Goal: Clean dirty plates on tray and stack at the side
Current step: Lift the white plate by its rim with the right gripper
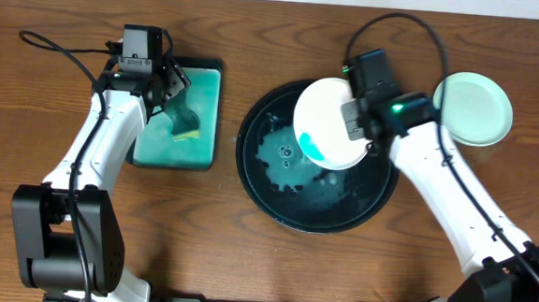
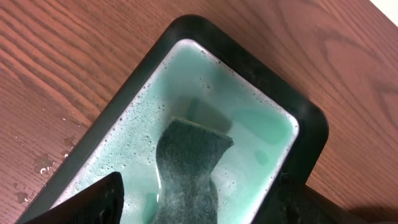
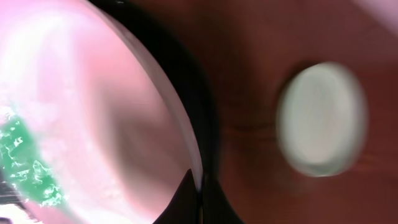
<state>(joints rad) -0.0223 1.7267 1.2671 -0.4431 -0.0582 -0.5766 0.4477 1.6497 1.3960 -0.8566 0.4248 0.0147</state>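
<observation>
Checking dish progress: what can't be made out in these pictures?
Round white plate: right wrist view blurred; overhead, right hand covers its edge.
Pale mint-green plate: single or stacked, too small overhead, blurred in right wrist.
Dark green sponge: bottom edge cuts it, left wrist.

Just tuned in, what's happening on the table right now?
The right tool holds the white plate by its rim, tilted over the black tray. A teal smear is on the plate, so it is not clean yet. The left tool is over the sponge in the soapy rectangular tray; it is open and does not grip the sponge. One mint plate sits on the table beside the black tray, on the right arm's side.
</observation>
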